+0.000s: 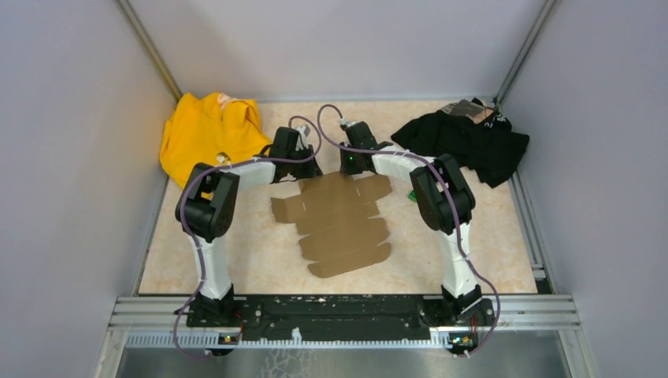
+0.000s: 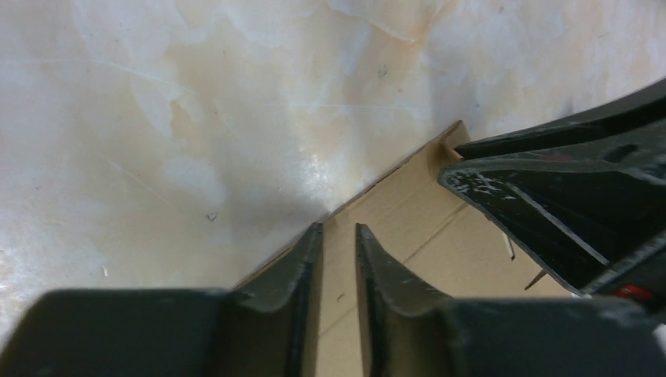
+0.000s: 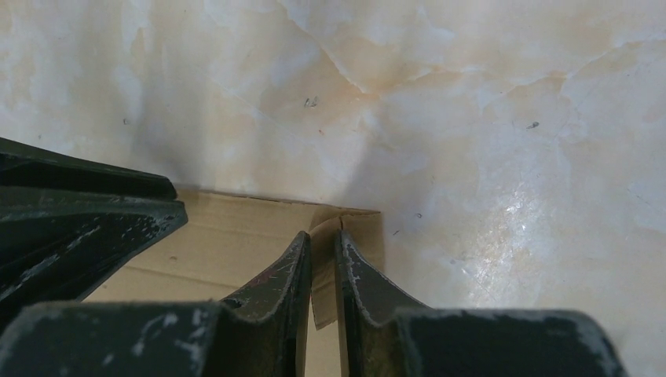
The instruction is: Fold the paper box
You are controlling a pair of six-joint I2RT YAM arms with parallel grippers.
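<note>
The paper box point(image 1: 340, 222) is a flat brown die-cut cardboard sheet lying in the middle of the table. Both grippers sit at its far edge. My left gripper point(image 1: 306, 169) is over the far left corner. In the left wrist view its jaws point(image 2: 338, 236) stand a narrow gap apart with flat cardboard point(image 2: 408, 228) below and nothing held between them. My right gripper point(image 1: 350, 163) is at the far right corner. In the right wrist view point(image 3: 323, 239) it is closed around a small raised flap point(image 3: 323, 275) of the sheet.
A yellow garment point(image 1: 206, 135) lies at the back left, close to the left arm. A black garment point(image 1: 470, 139) lies at the back right. A tiny green cube point(image 1: 411, 195) sits beside the right arm. Grey walls enclose the table.
</note>
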